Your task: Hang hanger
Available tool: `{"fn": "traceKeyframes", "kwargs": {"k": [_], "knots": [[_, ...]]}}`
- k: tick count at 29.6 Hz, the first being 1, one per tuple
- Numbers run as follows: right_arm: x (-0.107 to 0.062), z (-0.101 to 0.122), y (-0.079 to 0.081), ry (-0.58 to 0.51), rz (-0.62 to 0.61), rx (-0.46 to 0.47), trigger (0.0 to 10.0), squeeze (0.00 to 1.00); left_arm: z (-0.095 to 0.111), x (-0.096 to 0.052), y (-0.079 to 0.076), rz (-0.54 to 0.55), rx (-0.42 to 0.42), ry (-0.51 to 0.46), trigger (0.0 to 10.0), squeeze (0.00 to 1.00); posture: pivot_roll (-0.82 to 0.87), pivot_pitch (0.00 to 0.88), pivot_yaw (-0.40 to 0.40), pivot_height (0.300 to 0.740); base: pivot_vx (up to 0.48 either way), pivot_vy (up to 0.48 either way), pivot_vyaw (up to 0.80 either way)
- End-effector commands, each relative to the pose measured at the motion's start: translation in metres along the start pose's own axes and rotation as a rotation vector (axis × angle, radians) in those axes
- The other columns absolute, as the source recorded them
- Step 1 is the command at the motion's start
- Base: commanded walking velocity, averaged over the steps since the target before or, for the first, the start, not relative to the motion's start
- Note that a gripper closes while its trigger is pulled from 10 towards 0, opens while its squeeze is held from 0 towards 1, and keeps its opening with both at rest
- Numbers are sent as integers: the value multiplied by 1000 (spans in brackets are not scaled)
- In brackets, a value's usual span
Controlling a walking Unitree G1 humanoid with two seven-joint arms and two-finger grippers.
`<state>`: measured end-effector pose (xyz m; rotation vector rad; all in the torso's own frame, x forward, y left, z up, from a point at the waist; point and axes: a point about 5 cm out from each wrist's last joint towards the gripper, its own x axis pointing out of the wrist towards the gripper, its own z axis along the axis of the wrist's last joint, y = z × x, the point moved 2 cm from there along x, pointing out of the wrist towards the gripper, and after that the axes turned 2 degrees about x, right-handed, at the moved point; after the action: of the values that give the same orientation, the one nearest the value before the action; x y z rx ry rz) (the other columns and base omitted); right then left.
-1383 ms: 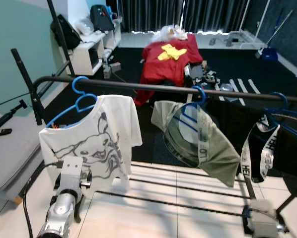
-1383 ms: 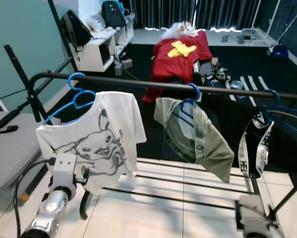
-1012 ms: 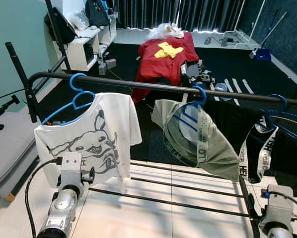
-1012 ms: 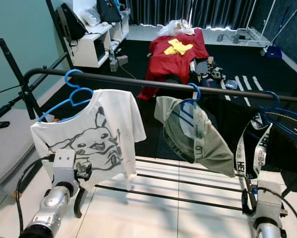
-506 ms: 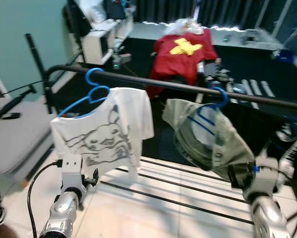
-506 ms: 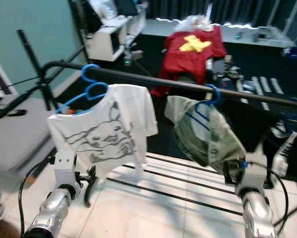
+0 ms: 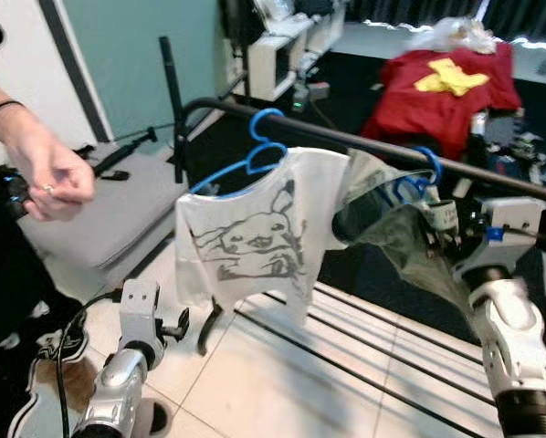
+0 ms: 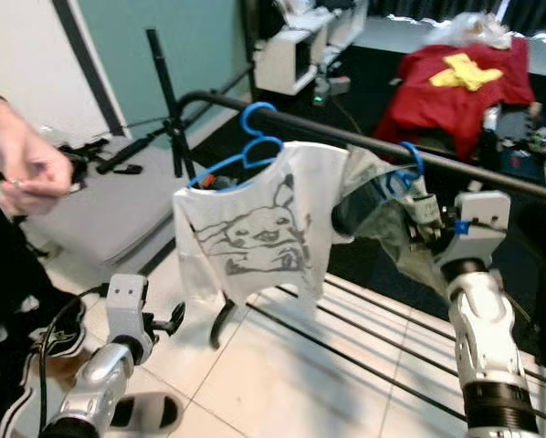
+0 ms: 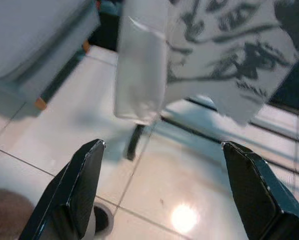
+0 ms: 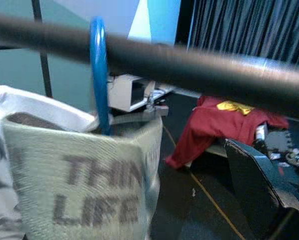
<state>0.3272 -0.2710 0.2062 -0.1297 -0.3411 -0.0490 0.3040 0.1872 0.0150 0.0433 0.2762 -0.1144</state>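
The right pincer is up at the green shirt; I cannot tell if it is wide or narrow. Just above it, the shirt's blue hanger is hooked on the dark rail. So the hanging looks done, and the right pincer is pushing the shirt along the rail towards the white one. The left pincer is wide and empty, low under the white shirt.

Glossy floor tiles; woven cloth shirt.
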Motion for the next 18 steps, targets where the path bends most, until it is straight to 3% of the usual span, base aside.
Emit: {"fn": "traceKeyframes", "kwargs": {"k": [1, 9, 13, 18], "knots": [[-5, 3, -7, 7, -31, 3, 10000, 0, -7, -1, -12, -61, 5, 32, 10000, 0, -73, 117, 3, 740, 0, 0, 0], [-16, 6, -7, 53, -43, 4, 10000, 0, -12, -3, -11, -92, -42, 50, 10000, 0, -70, 147, 9, 740, 0, 0, 0], [-5, 6, -2, 140, 34, 4, 10000, 0, -14, -3, -15, -125, -59, 62, 10000, 0, -76, 127, -7, 740, 0, 0, 0], [6, 15, 1, 145, 98, -34, 10000, 0, -15, -3, -17, -131, -84, 63, 10000, 0, -74, 122, -18, 740, 0, 0, 0]]}}
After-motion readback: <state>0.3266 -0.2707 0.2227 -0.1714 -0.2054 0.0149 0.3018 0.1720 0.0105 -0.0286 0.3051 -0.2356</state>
